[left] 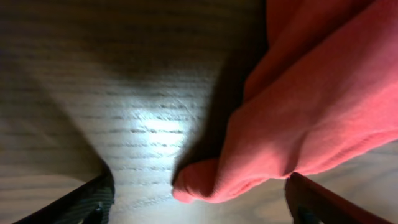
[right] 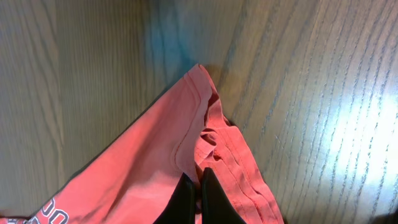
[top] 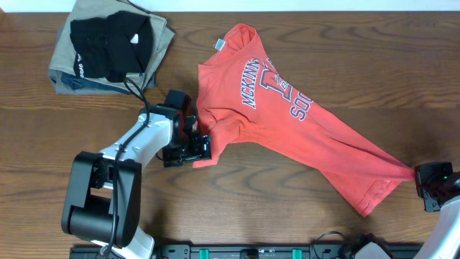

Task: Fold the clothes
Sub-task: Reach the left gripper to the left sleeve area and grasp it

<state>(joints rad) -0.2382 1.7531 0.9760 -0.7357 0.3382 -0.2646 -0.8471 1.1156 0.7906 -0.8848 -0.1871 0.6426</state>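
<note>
The clothes (top: 287,122), a red-orange T-shirt with white lettering, lie stretched diagonally across the wooden table from top centre to lower right. My left gripper (top: 198,147) sits at the shirt's left sleeve edge. In the left wrist view its fingers (left: 93,199) stand wide apart, and a rolled fold of the shirt (left: 205,186) lies on the table between them, untouched by either. My right gripper (top: 420,180) is at the shirt's lower-right corner. In the right wrist view it (right: 200,180) is shut, pinching the hemmed fabric (right: 143,174) between its black fingers.
A folded black garment (top: 111,44) rests on a folded khaki garment (top: 162,36) at the back left, close behind the left arm. Bare wooden table (top: 359,43) surrounds the shirt. The arm bases stand along the front edge.
</note>
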